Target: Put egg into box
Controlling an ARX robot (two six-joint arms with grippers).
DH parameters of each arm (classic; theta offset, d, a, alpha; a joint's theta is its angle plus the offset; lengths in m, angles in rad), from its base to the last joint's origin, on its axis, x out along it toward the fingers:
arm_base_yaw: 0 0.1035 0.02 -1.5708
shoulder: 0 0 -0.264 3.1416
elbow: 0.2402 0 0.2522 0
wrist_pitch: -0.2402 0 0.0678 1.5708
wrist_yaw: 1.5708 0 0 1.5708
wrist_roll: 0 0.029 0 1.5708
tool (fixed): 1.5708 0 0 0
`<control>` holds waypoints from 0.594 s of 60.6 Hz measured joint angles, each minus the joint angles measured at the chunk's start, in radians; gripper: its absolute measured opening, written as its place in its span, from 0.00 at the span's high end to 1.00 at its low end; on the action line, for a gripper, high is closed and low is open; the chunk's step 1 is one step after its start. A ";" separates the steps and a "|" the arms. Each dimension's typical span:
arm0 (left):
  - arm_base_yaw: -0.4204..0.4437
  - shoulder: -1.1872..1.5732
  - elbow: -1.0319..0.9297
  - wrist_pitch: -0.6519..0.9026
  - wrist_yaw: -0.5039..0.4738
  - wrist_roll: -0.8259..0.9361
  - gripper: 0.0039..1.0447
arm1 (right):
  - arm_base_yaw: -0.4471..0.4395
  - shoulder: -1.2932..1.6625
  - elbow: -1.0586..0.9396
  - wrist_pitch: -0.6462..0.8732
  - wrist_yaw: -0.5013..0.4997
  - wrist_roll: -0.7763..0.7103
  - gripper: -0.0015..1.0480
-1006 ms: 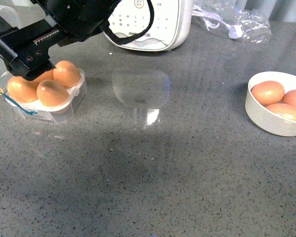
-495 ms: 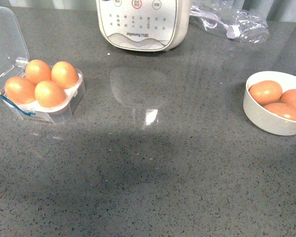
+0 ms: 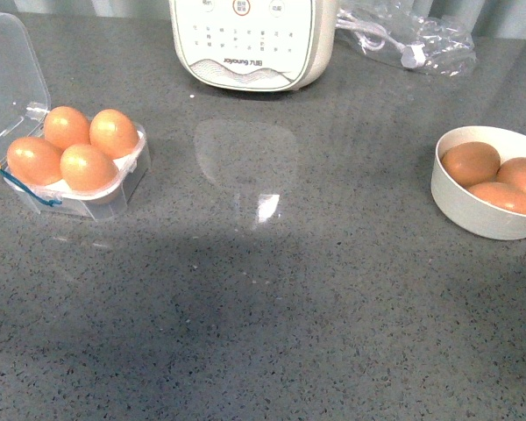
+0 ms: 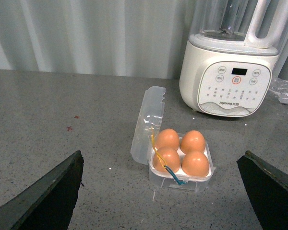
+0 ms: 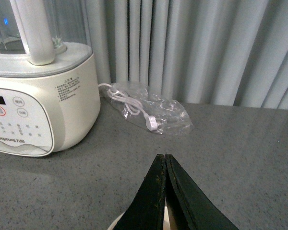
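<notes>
I see left claw (image 4: 161,154) spread wide and empty, facing the box (image 3: 133,175); right claw (image 5: 164,158) pinched closed, nothing in it. Lid (image 3: 9,61) up, four eggs (image 3: 88,167) fill the cells. Three more in bowl (image 3: 473,221).

The box (image 3: 95,203) stands at the far left of the counter (image 3: 272,307), with its lid (image 3: 13,66) open and tilted back. Four eggs (image 3: 88,167) fill its cells. The bowl (image 3: 473,219), well apart at the far right, holds three further eggs (image 3: 472,162). A blender (image 3: 254,44) stands at rear centre, with a bagged cable (image 3: 421,39) beside it.
</notes>
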 joint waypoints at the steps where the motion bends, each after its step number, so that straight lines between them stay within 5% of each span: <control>1: 0.000 0.000 0.000 0.000 0.000 0.000 0.06 | -0.005 -0.008 -0.008 0.000 -0.003 0.001 0.97; 36: 0.000 0.000 0.000 0.000 0.000 0.000 0.06 | -0.178 -0.383 -0.279 -0.082 -0.163 0.002 0.97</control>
